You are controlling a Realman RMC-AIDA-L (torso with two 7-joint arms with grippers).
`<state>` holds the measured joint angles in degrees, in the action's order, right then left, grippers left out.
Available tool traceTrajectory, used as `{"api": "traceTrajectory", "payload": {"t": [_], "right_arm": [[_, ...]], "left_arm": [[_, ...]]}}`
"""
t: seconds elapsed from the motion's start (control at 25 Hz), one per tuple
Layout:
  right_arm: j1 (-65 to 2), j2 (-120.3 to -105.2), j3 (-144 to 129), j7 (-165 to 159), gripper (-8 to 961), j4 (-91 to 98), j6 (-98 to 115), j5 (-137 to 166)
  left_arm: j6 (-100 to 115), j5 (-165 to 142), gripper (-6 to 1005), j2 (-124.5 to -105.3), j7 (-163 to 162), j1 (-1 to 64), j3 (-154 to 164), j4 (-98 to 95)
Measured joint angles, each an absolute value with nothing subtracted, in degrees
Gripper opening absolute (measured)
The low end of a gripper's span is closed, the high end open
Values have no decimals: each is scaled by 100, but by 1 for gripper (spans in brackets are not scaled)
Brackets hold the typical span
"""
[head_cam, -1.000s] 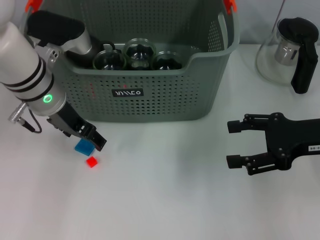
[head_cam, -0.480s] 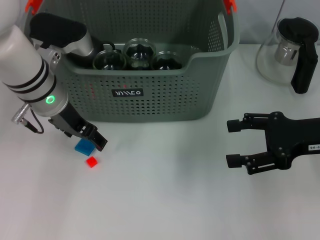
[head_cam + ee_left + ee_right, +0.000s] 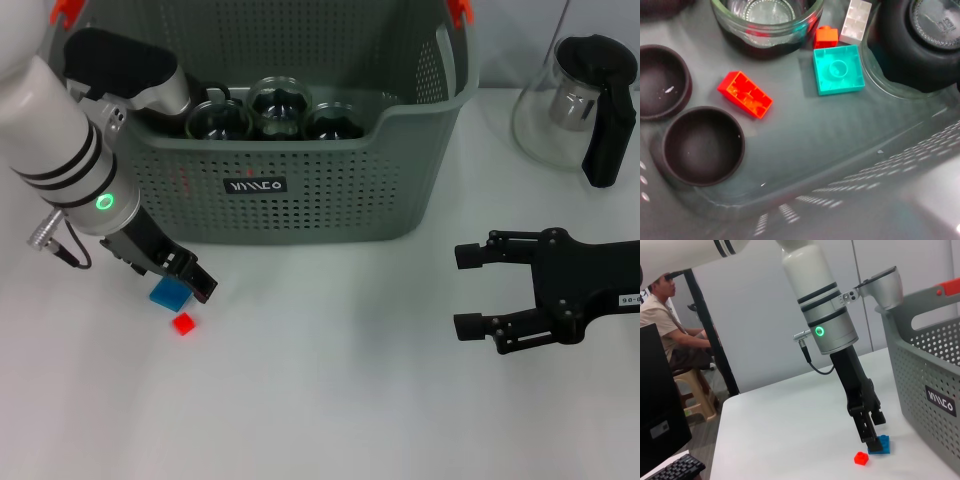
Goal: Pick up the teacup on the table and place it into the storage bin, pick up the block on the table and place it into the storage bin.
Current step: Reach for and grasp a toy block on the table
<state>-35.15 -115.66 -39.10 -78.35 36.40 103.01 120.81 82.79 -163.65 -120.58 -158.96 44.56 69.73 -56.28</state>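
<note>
The grey-green storage bin (image 3: pixel 300 200) stands at the back of the table. It holds several teacups, glass ones (image 3: pixel 280 105) and dark ones (image 3: pixel 702 145). An orange block (image 3: pixel 745 94), a teal block (image 3: pixel 838 69) and a white block (image 3: pixel 856 21) also lie inside. No teacup shows on the table itself. In front of the bin's left corner lie a blue block (image 3: pixel 168 293) and a small red block (image 3: pixel 183 323). My left gripper (image 3: pixel 192 280) points down with its tip at the blue block (image 3: pixel 882 444). My right gripper (image 3: pixel 458 290) hovers open and empty at the right.
A glass pitcher (image 3: pixel 575 105) with a black handle stands at the back right. The bin's front wall rises just behind the left gripper. In the right wrist view a person (image 3: pixel 675 335) sits beyond the table's far edge.
The left arm has crept slightly to the right, its tip staying at the blue block. The right gripper has barely shifted.
</note>
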Motion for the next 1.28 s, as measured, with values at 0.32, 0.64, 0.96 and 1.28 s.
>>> {"api": "traceTrajectory", "payload": {"t": [0.32,0.64,0.96,1.28], "right_arm": [[-3495,-11569,-3888,-7824,944,3640,10301,12076],[-3515,-11575,-3893,-7822,944,3639,10301,12076],[-3533,-11575,-3893,-7823,945,3638,10300,12080],[-3494,-11582,-3887,-7808,945,3638,10300,12076]], "left_arm": [[8204,-16365,937,-12068,-15899,4456,7043,-5510],[8091,-16365,935,-12076,-15899,4434,7058,-5458],[8136,-16365,932,-12066,-15880,4453,7200,-5498],[8291,-16365,930,-12046,-15747,4407,7267,-5843]]}}
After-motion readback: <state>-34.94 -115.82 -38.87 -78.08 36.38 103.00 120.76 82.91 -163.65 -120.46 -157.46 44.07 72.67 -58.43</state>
